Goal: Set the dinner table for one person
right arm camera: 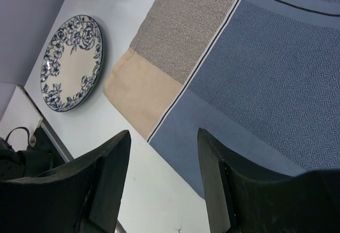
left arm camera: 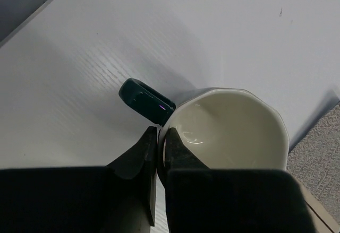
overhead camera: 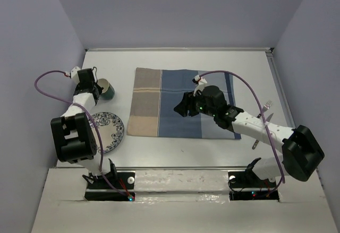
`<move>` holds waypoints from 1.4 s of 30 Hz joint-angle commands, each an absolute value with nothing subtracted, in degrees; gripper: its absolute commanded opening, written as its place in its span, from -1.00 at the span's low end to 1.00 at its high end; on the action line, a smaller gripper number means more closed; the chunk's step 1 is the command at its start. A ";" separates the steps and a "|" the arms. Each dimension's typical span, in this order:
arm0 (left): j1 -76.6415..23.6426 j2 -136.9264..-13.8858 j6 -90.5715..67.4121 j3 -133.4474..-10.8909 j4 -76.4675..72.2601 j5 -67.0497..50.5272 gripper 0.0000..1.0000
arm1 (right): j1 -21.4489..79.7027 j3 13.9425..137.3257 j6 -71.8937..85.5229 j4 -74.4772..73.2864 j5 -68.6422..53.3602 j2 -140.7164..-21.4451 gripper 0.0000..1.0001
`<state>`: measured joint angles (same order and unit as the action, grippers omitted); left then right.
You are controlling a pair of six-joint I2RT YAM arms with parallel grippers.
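The dinner table [overhead camera: 175, 60] is a plain white top. A dark green mug [overhead camera: 107, 89] with a cream inside stands at its left, and the left wrist view shows it [left arm camera: 228, 127] close up. My left gripper [overhead camera: 93, 86] is shut on the mug's rim beside the handle [left arm camera: 146, 100], one finger inside and one outside [left arm camera: 161, 133]. A blue-flowered plate [overhead camera: 108, 131] lies near the left front edge and also shows in the right wrist view [right arm camera: 71, 63]. My right gripper [overhead camera: 183, 106] hovers open and empty [right arm camera: 164, 137] over the plaid placemat [overhead camera: 159, 103].
A fork [overhead camera: 265, 110] lies at the right, partly hidden under my right arm; another metal end [overhead camera: 255, 145] pokes out nearer the front. Walls close in the table at left, back and right. The placemat [right arm camera: 255, 58] fills the table's middle.
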<state>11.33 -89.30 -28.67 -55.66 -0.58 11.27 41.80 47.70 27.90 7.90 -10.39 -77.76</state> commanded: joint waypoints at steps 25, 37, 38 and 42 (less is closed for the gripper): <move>-32.94 -102.25 -23.38 -103.30 5.09 10.20 -1.00 | 23.30 59.06 19.78 -14.23 17.74 -53.71 0.08; -42.63 -141.08 -23.56 -156.05 19.80 10.72 -1.00 | 21.18 59.41 21.36 -15.29 20.31 -47.90 0.04; -43.15 -139.85 -23.38 -151.22 16.47 10.90 -1.00 | 21.18 59.33 21.53 -15.29 19.95 -47.29 0.04; -44.56 -147.90 -23.03 -164.40 22.57 12.21 -1.00 | 21.18 59.50 20.57 -15.29 19.86 -46.94 0.04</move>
